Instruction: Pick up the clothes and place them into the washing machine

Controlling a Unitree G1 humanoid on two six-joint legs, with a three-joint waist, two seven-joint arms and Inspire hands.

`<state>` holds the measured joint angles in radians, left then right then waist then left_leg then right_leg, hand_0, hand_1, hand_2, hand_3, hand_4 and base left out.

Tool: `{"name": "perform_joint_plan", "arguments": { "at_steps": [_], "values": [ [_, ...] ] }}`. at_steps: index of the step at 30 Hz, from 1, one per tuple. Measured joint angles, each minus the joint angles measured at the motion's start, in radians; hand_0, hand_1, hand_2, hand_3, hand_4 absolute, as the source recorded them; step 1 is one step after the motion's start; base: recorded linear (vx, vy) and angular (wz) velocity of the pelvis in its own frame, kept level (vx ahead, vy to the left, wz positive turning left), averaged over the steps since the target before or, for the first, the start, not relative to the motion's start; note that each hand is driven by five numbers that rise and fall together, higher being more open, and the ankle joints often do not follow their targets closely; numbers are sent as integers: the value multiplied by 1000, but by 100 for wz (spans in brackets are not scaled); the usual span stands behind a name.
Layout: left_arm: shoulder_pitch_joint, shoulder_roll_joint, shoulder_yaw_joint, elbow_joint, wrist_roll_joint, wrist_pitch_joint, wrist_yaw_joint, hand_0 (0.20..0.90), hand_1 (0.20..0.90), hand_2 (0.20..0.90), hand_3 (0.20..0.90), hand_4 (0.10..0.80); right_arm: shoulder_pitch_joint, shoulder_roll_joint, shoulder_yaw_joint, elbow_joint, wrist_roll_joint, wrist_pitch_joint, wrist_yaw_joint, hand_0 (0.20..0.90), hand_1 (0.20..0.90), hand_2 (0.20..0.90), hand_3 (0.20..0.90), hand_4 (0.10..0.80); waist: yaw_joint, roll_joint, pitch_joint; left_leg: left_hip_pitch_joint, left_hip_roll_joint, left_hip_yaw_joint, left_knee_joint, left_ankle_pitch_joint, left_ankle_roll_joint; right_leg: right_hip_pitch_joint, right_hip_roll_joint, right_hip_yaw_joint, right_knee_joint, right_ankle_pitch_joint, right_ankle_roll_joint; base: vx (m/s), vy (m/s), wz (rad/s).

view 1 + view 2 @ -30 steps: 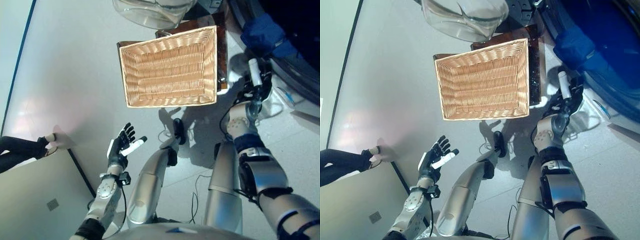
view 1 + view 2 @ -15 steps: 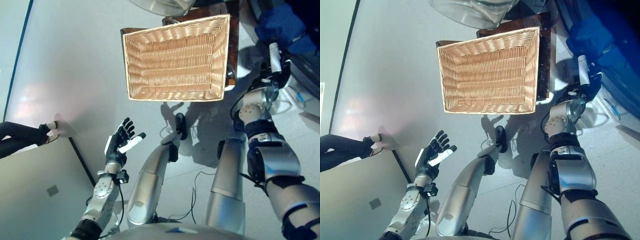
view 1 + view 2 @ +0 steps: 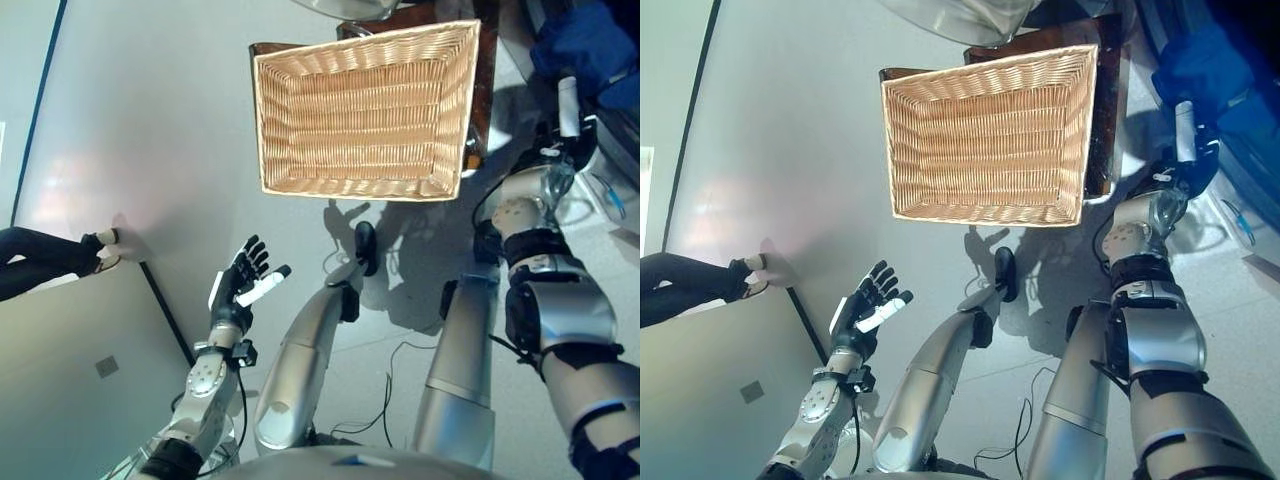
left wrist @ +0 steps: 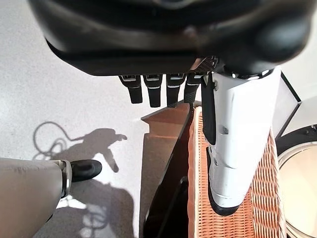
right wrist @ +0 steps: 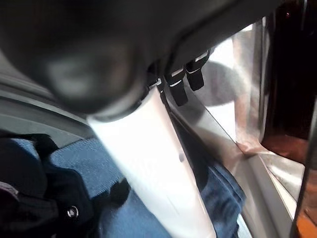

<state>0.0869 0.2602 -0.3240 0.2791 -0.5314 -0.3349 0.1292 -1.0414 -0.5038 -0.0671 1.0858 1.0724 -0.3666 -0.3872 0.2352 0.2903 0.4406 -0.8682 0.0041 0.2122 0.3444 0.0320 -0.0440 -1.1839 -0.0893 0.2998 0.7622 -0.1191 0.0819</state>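
right hand [image 3: 1181, 160] reached clothes [image 3: 1200, 72], past basket [image 3: 985, 135].

Basket [image 3: 365, 110] left of clothes [image 3: 585, 45] in washer [image 3: 1250, 130].

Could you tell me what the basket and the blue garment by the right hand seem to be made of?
The basket looks like woven wicker, tan and matte, given its ribbed rows. The blue garment by the right hand looks like denim: a seam and a metal rivet show.
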Motion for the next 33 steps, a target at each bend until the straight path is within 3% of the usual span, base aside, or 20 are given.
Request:
{"name": "perform_joint_plan", "arguments": {
  "at_steps": [31,32,33],
  "values": [
    [0,0,0,25,-31,5,-30,900,900,900,900,800,-42,31,39,-1,64,23,18,900,900,900,900,800,-3,-1,1,79,3,-14,-29,8,4,87,-2,-14,-34,14,9,3,1,-1],
    [0,0,0,25,-31,5,-30,900,900,900,900,800,-42,31,39,-1,64,23,18,856,856,856,856,769,-3,-1,1,79,2,-15,-30,9,4,87,-2,-14,-35,14,9,0,0,0],
    [0,0,0,25,-31,5,-30,900,900,900,900,800,-42,31,39,-1,64,23,18,475,475,475,475,496,-3,-1,1,79,2,-15,-32,9,4,87,-2,-14,-36,14,9,0,0,0]
  ]
}}
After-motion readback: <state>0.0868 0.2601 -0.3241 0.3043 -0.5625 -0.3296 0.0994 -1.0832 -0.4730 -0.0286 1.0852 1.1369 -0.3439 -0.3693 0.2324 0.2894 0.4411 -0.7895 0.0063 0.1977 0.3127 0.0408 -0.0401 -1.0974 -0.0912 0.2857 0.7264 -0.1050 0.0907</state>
